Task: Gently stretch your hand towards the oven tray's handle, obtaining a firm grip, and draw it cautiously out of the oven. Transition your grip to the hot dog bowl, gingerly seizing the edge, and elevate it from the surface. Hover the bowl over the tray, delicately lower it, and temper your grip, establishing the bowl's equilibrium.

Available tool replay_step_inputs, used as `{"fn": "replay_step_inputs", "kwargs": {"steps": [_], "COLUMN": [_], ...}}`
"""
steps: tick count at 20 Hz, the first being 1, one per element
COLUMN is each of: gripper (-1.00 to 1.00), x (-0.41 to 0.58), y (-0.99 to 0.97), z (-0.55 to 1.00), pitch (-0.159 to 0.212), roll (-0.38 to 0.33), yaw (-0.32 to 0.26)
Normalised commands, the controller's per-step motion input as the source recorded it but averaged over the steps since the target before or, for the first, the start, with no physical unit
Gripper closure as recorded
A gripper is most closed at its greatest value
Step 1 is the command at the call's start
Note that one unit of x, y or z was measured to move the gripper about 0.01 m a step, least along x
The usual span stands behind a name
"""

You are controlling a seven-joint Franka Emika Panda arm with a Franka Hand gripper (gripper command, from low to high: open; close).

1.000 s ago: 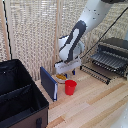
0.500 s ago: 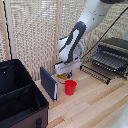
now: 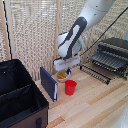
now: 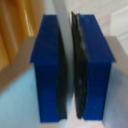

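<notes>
Just beside the red cup [image 3: 70,87], your gripper [image 3: 67,71] is pinching the hot dog bowl [image 3: 61,75] rim, up a little since a second ago, so lifting looks under way.

Wooden table [image 3: 95,107] under red cup [image 3: 70,87]

no readable text, no labels, brands, numbers or signs anywhere
</notes>
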Motion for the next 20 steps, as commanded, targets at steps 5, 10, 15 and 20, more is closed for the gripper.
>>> {"fn": "replay_step_inputs", "kwargs": {"steps": [5,10,15,20], "gripper": [1.0,1.0,1.0,1.0], "x": [0.093,0.158,0.071,0.002], "y": [-0.05,-0.12,-0.2,-0.16], "z": [0.95,0.95,0.76,0.57], "pitch": [-0.036,-0.004,0.0,-0.017], "roll": [0.026,0.0,0.0,0.0], "yaw": [-0.111,-0.173,-0.29,-0.329]}}
